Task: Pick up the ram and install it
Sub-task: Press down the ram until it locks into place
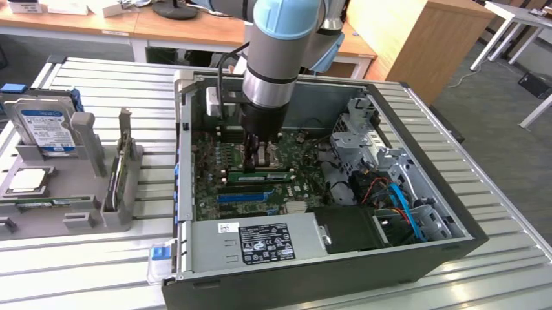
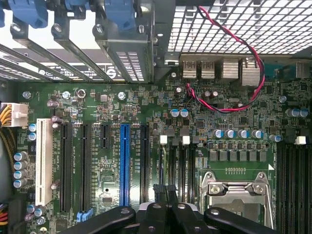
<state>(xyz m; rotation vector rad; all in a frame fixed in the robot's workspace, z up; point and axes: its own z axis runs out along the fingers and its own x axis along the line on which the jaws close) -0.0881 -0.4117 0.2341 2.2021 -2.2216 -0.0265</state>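
The gripper (image 1: pixel 255 161) hangs inside an open black computer case (image 1: pixel 414 252) that lies on a table (image 1: pixel 509 213) of pale ribbed metal slats. Beyond the table stand light wooden desks (image 1: pixel 164 29) and a wooden cabinet (image 1: pixel 423 39), on a grey floor.

The arm (image 1: pixel 274 58) is a smooth silver cylinder with pale blue joint caps, ending in a black tool. Its fingers (image 2: pixel 168 195) are pressed together, the tips just above the green motherboard (image 2: pixel 102 112). Nothing shows between them.

The ram (image 1: pixel 263 175), a thin green stick with black chips and a white label, lies just under and in front of the fingertips in the exterior view, lengthwise among the memory slots; whether it is fully seated is hard to tell. A bright blue slot strip (image 1: pixel 245 196) lies nearer the camera than the gripper, and the same strip (image 2: pixel 125 163) stands beside the fingers in the wrist view, next to black slots and 1 white slot (image 2: pixel 44 161).

A metal processor socket frame (image 2: pixel 234 192) sits close beside the fingertips. A twisted red and black wire (image 2: pixel 241 53) loops across a perforated steel panel (image 2: pixel 234 24) farther off.

Well away from the gripper, toward the exterior view's left, a grey plastic holder (image 1: pixel 86 194) carries a silver hard drive (image 1: pixel 45 129) with a blue and white label. A boxy power supply (image 1: pixel 258 242) with a black sticker closes the near end of the case. The arm's upper part is cut off at the frame edge.
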